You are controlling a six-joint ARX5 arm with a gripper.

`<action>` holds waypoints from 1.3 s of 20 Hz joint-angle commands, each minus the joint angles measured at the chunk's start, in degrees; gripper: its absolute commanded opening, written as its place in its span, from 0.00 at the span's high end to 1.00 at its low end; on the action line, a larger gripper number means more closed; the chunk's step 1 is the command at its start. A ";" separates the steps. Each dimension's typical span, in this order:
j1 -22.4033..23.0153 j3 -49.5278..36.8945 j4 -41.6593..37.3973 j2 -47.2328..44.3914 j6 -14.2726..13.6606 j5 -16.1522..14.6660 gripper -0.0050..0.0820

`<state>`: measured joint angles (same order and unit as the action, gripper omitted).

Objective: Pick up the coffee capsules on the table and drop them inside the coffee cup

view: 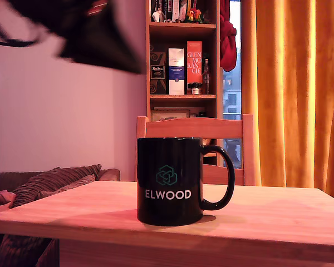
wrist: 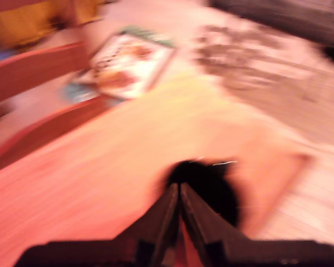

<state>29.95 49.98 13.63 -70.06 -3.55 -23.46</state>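
Observation:
The glossy black coffee cup (view: 170, 181) with white "ELWOOD" lettering stands upright near the front edge of the wooden table (view: 267, 217), its handle toward the exterior view's right. My arm (view: 89, 28) is a dark motion-blurred shape high above the table at the exterior view's upper left. In the blurred wrist view my gripper (wrist: 178, 188) has its two fingers pressed together, with nothing visible between them. The cup's dark round mouth (wrist: 220, 194) lies just beyond the fingertips, on the table (wrist: 100, 167). No coffee capsules show in either view.
A wooden chair back (view: 195, 128) rises right behind the cup. Farther back stand a bookshelf (view: 183, 55), an orange curtain (view: 289, 83) and sofa cushions (view: 50, 183). The wrist view shows a colourful magazine or box (wrist: 128, 61) lying beyond the table.

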 commanded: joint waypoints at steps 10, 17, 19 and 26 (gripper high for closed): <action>-19.58 -7.26 -0.33 3.37 -3.52 -5.27 0.97; -23.45 -18.67 -7.89 3.61 0.72 -6.05 0.97; -23.41 -21.55 -9.46 3.61 2.67 -6.03 0.97; -22.67 -22.95 -9.35 3.61 3.15 -6.08 0.97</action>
<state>6.92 27.35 4.67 -66.83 -0.49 -29.32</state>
